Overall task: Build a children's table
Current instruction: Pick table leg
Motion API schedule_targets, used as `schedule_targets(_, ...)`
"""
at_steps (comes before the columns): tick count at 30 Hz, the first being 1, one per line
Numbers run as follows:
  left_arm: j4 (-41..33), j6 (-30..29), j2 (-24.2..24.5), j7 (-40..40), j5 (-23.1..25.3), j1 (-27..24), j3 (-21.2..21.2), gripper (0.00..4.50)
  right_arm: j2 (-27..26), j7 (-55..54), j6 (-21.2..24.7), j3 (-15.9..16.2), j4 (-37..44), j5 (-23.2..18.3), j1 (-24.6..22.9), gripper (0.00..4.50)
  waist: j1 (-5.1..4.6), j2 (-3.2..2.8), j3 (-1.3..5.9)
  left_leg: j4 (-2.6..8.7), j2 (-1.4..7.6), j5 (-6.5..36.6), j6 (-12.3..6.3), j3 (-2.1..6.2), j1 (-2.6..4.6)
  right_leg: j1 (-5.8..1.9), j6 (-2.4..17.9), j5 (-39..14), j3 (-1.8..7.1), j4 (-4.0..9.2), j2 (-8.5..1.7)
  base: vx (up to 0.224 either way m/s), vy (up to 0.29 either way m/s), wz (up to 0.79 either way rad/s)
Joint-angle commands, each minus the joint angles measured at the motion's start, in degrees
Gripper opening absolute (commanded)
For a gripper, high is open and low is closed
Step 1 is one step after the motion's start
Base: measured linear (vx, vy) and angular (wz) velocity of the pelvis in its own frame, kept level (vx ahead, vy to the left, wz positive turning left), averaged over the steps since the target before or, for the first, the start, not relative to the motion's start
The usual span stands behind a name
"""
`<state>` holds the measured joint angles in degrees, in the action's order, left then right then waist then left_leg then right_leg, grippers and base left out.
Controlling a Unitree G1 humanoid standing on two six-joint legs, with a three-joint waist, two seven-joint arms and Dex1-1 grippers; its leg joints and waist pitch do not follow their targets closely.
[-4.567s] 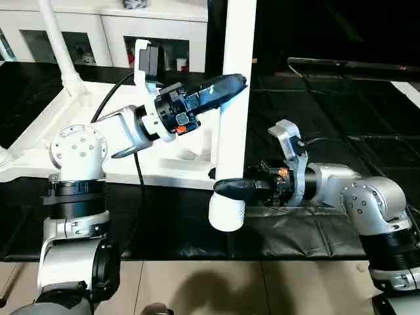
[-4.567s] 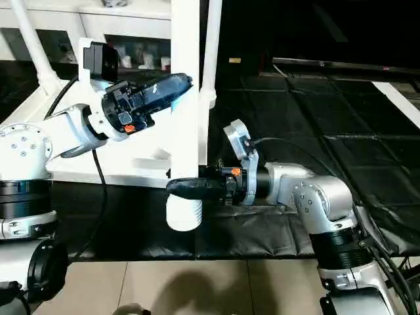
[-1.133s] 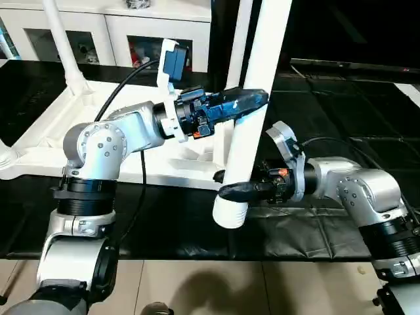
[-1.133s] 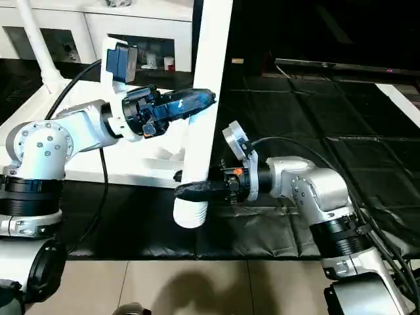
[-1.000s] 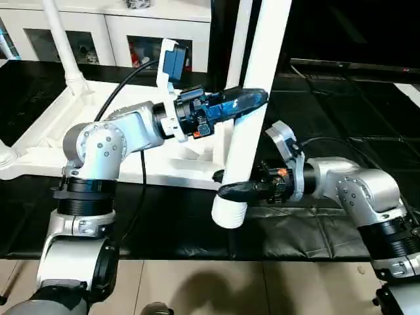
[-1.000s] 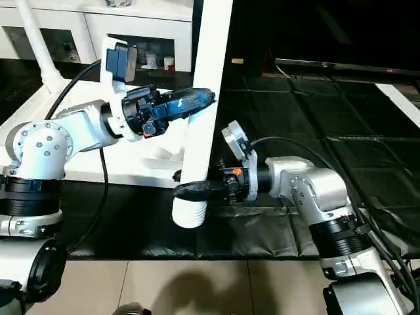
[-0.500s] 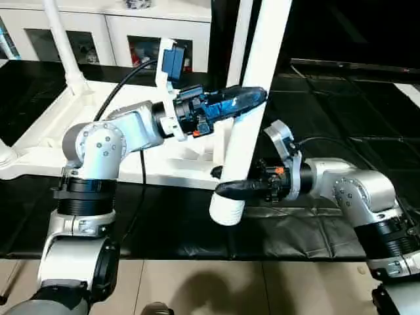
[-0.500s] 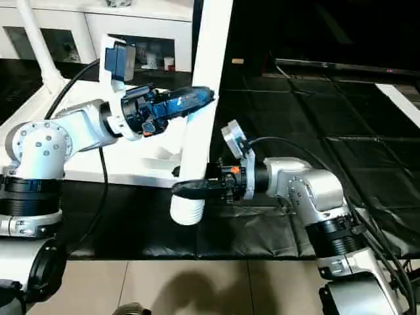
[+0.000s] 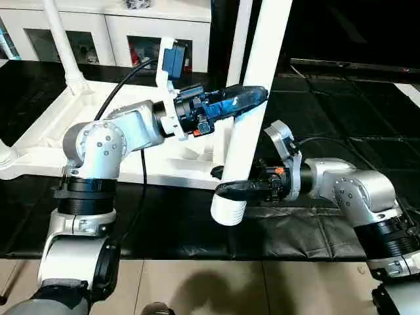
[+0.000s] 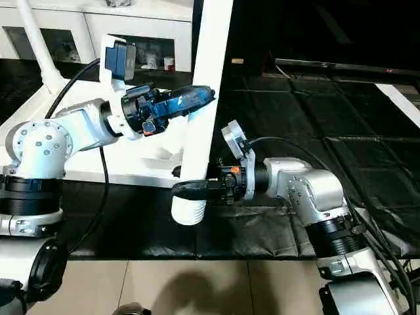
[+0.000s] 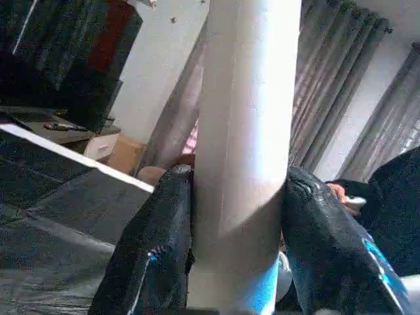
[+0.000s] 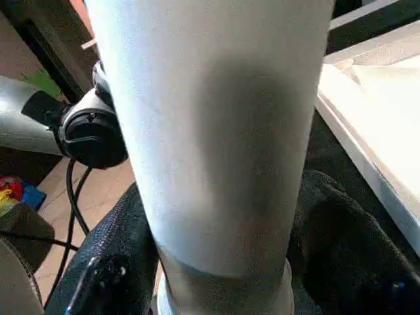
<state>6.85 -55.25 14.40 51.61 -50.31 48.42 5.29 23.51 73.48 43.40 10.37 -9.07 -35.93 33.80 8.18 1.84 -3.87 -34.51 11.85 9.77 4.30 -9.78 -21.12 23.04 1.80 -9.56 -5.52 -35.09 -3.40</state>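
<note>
The children's table tabletop (image 9: 39,141) lies upside down on the black mat, with a white leg (image 9: 60,46) standing in its far left corner and another (image 9: 239,33) further right. A loose white table leg (image 9: 259,79) stands nearly upright, leaning slightly right, its thick end (image 9: 228,211) hanging off the mat beside the tabletop's near right corner. My left gripper (image 9: 254,98) is shut on this leg at mid height; its fingers (image 11: 154,249) press both sides. My right gripper (image 9: 226,182) surrounds the leg near the thick end, open, its fingers (image 12: 111,262) flanking the tube.
A white cabinet (image 9: 111,26) with glass doors stands behind the tabletop. The black mat (image 9: 328,223) stretches to the right and ends at a tiled floor (image 9: 262,289) close to me. A white strip (image 9: 410,92) lies at the far right.
My right gripper's fingers have spread a little around the leg's thick end. The leg and my left gripper have tilted further to the right.
</note>
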Motion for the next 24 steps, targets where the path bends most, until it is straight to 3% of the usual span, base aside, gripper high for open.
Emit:
schedule_targets(1, -0.8, 0.1, -0.3, 0.5, -0.8, 1.9, -0.2, 1.77, -0.2, -0.6, 0.3, -1.3, 0.4, -0.4, 0.2, 2.97, -0.02, -0.27, 4.84, 3.36, 1.31, 8.2, 0.21, 0.31, 0.50, -3.66, 8.1, -14.3, 3.07, 4.10, -4.60, 0.000, 0.000, 0.00)
schedule_targets(9, -0.9, 0.1, -0.5, 0.4, -0.8, 2.1, -0.2, 1.77, -0.5, -0.8, 0.5, -1.2, 0.3, -0.5, 0.2, 2.97, -0.01, -0.29, 4.84, 3.37, 1.32, 8.1, 0.28, 0.31, 0.50, -3.67, 8.1, -14.0, 3.06, 4.08, -4.57, 0.000, 0.000, 0.00)
schedule_targets(16, -1.1, 0.1, -0.5, 0.4, -0.9, 2.0, -0.1, 1.77, -0.6, -0.7, 0.7, -1.2, 0.1, -0.5, 0.3, 2.31, 0.00, -0.32, 4.86, 3.39, 1.37, 8.1, 0.28, 0.34, 0.55, -3.64, 8.1, -13.9, 3.06, 4.06, -4.58, 0.000, 0.000, 0.00)
schedule_targets(24, 0.2, -2.1, -1.3, -3.2, -1.6, 2.8, 1.3, 1.77, -0.9, -2.1, 0.1, -1.5, -0.5, 0.0, 0.2, 2.03, -0.07, -0.41, 4.85, 3.29, 1.32, 8.3, 0.47, 0.28, 0.53, -3.60, 8.2, -13.6, 3.06, 3.98, -4.50, 0.000, 0.000, 0.00)
